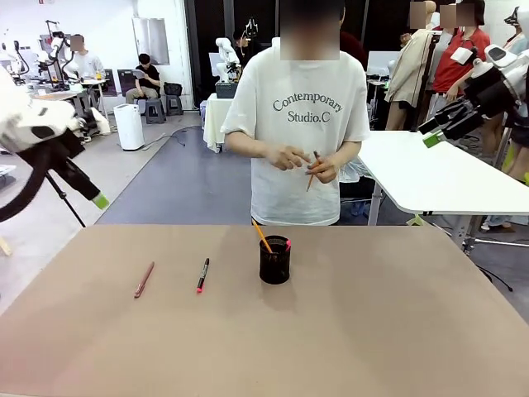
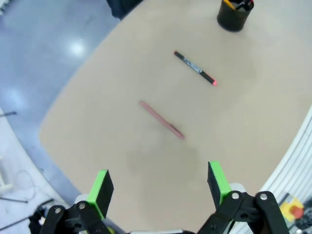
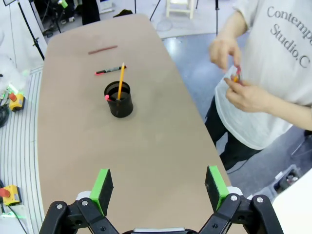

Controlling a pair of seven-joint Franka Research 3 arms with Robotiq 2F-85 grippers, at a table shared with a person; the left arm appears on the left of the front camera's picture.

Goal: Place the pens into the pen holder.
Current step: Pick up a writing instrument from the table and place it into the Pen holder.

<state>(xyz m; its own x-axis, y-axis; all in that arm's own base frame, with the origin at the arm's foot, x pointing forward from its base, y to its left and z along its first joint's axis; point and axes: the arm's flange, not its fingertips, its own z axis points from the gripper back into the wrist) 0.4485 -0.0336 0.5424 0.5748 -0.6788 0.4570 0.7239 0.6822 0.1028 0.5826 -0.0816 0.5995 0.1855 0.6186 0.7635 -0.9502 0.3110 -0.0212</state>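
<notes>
A black mesh pen holder (image 1: 274, 260) (image 3: 119, 99) (image 2: 234, 14) stands mid-table with a yellow-orange pen (image 1: 262, 236) (image 3: 120, 81) and a pink-tipped one (image 3: 107, 97) inside. A black pen with a pink tip (image 1: 202, 275) (image 2: 194, 68) (image 3: 109, 70) and a reddish-brown pen (image 1: 144, 279) (image 2: 161, 120) (image 3: 103, 49) lie flat to its left. The person's hands (image 1: 302, 160) (image 3: 243, 92) hold another pen (image 1: 312, 170) at the far edge. My left gripper (image 2: 159, 187) hangs open high over the table's left end, above the reddish-brown pen. My right gripper (image 3: 159, 186) is open, raised off the right side.
The brown table (image 1: 380, 331) has bare room on its right half and front. A white table (image 1: 438, 169) stands behind on the right. The person stands at the far edge, just behind the holder.
</notes>
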